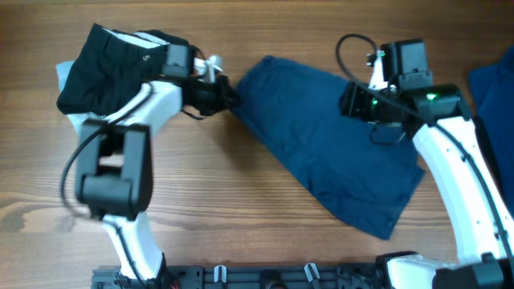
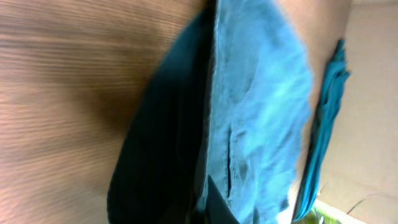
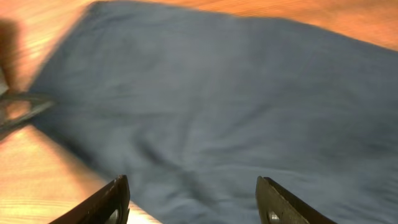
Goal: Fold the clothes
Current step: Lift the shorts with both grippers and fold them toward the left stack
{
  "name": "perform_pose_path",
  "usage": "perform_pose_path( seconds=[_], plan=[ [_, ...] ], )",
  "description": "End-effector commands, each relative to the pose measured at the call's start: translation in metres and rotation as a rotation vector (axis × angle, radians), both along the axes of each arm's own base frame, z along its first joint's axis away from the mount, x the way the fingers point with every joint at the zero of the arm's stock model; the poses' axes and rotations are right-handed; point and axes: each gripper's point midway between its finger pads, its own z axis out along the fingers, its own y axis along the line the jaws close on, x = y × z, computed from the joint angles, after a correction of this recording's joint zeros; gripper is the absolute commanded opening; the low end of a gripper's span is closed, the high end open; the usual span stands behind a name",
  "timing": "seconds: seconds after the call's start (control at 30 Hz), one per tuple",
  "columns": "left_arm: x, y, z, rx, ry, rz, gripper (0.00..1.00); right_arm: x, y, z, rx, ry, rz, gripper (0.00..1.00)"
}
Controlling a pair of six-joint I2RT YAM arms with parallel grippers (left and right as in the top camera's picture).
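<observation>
- Left gripper (image 1: 227,92): shut, seemingly pinching the left corner of the cloth (image 1: 321,152), left of centre in the overhead frame
- In the left wrist view, blue fabric running up from the dark finger at the bottom edge, with a darker fold to its left
- Right gripper (image 3: 191,186): wide open, holding nothing, fingers (image 3: 112,202) spread at the bottom of the right wrist frame, smooth fabric beneath and between them
- Cloth: spread on the table (image 1: 241,225), slanting from upper centre to lower right of the overhead frame, left tip at the left gripper, upper right part under the right gripper
- Step in hand, as a judgement: getting a second hold before a fold
- To do it well: bring the right gripper to an edge or corner rather than mid-panel, close on the full thickness, keep the left pinch firm, lift both ends level and lay edge onto edge without dragging
- Farther out: black garment (image 1: 104,68) at upper left and blue piece (image 1: 494,80) at the right edge, both best left undisturbed
</observation>
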Motion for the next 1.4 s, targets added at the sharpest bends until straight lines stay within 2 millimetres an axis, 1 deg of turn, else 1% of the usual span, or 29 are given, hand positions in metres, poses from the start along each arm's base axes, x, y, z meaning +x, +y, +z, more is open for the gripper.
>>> perform_pose_path(
  seconds=[0.0, 0.07, 0.1, 0.13, 0.2, 0.23, 0.3, 0.33, 0.37, 0.47, 0.53, 0.57, 0.67, 0.7, 0.77, 0.8, 0.83, 0.87, 0.9, 0.97, 1.03, 1.07, 1.1, 1.17, 1.2, 1.23, 1.27, 1.3, 1.37],
  plan=[
    [0.007, 0.044, 0.093, 0.08, -0.241, 0.061, 0.04, 0.005, -0.006, -0.037, 0.04, 0.123, -0.024, 0.6],
    [-0.005, 0.05, 0.122, 0.136, -0.311, 0.062, 0.04, 0.003, 0.019, -0.056, 0.146, 0.196, 0.068, 0.4],
    [-0.013, 0.049, 0.133, 0.175, -0.34, 0.056, 0.04, 0.003, 0.032, -0.069, 0.193, 0.237, 0.094, 0.28],
    [-0.022, 0.046, 0.14, 0.226, -0.353, 0.058, 0.04, 0.005, 0.046, -0.083, 0.237, 0.274, 0.124, 0.21],
    [-0.037, 0.036, 0.144, 0.293, -0.372, 0.018, 0.04, 0.007, 0.073, -0.104, 0.305, 0.314, 0.185, 0.12],
    [-0.044, 0.029, 0.144, 0.31, -0.369, -0.001, 0.04, 0.008, 0.081, -0.112, 0.314, 0.33, 0.196, 0.06],
    [-0.057, 0.014, 0.141, 0.317, -0.365, -0.069, 0.04, 0.009, 0.084, -0.125, 0.317, 0.362, 0.163, 0.04],
    [-0.073, -0.009, 0.139, 0.302, -0.372, -0.166, 0.04, 0.015, 0.078, -0.132, 0.322, 0.372, 0.097, 0.04],
    [-0.085, -0.027, 0.139, 0.292, -0.391, -0.244, 0.04, 0.022, 0.069, -0.133, 0.314, 0.357, 0.053, 0.05],
    [-0.123, -0.081, 0.139, 0.277, -0.476, -0.465, 0.04, 0.038, 0.029, -0.13, 0.289, 0.309, -0.059, 0.05],
    [-0.154, -0.118, 0.139, 0.273, -0.567, -0.635, 0.04, 0.043, -0.008, -0.129, 0.297, 0.297, -0.148, 0.07],
    [-0.161, -0.127, 0.138, 0.291, -0.592, -0.669, 0.04, 0.042, -0.023, -0.129, 0.303, 0.299, -0.186, 0.07],
    [-0.177, -0.149, 0.123, 0.373, -0.63, -0.73, 0.04, 0.039, -0.05, -0.13, 0.307, 0.304, -0.233, 0.1],
    [-0.181, -0.159, 0.116, 0.371, -0.632, -0.755, 0.04, 0.037, -0.056, -0.13, 0.306, 0.309, -0.24, 0.11],
    [-0.187, -0.179, 0.103, 0.336, -0.617, -0.79, 0.06, 0.035, -0.06, -0.13, 0.302, 0.31, -0.226, 0.14],
    [-0.186, -0.188, 0.093, 0.329, -0.594, -0.782, 0.25, 0.033, -0.06, -0.13, 0.298, 0.312, -0.211, 0.15],
    [-0.186, -0.195, 0.082, 0.324, -0.568, -0.774, 0.58, 0.032, -0.059, -0.131, 0.295, 0.316, -0.2, 0.16],
    [-0.186, -0.201, 0.071, 0.321, -0.541, -0.769, 0.74, 0.03, -0.059, -0.131, 0.291, 0.319, -0.186, 0.17],
    [-0.186, -0.204, 0.064, 0.318, -0.52, -0.764, 0.81, 0.029, -0.057, -0.13, 0.292, 0.316, -0.158, 0.18],
    [-0.182, -0.202, 0.067, 0.314, -0.503, -0.734, 0.92, 0.03, -0.052, -0.128, 0.312, 0.302, -0.101, 0.21],
    [-0.172, -0.196, 0.089, 0.302, -0.496, -0.673, 0.95, 0.031, -0.037, -0.12, 0.383, 0.27, -0.003, 0.24],
    [-0.162, -0.184, 0.112, 0.302, -0.497, -0.631, 1.0, 0.031, -0.017, -0.109, 0.469, 0.225, 0.118, 0.29],
    [-0.155, -0.173, 0.122, 0.317, -0.492, -0.6, 1.0, 0.03, -0.008, -0.103, 0.505, 0.205, 0.174, 0.31],
    [-0.14, -0.145, 0.132, 0.366, -0.438, -0.505, 1.0, 0.027, 0.014, -0.09, 0.582, 0.154, 0.304, 0.33],
    [-0.134, -0.128, 0.131, 0.387, -0.394, -0.458, 1.0, 0.023, 0.028, -0.082, 0.621, 0.136, 0.37, 0.33],
    [-0.127, -0.101, 0.125, 0.41, -0.294, -0.381, 1.0, 0.015, 0.042, -0.079, 0.64, 0.139, 0.435, 0.33],
    [-0.124, -0.075, 0.115, 0.423, -0.183, -0.321, 1.0, 0.007, 0.053, -0.08, 0.629, 0.161, 0.479, 0.33],
    [-0.124, -0.059, 0.108, 0.423, -0.106, -0.289, 1.0, 0.001, 0.063, -0.081, 0.623, 0.176, 0.515, 0.33],
    [-0.124, -0.039, 0.097, 0.393, 0.014, -0.256, 1.0, -0.009, 0.079, -0.085, 0.591, 0.212, 0.568, 0.33]
  ],
)
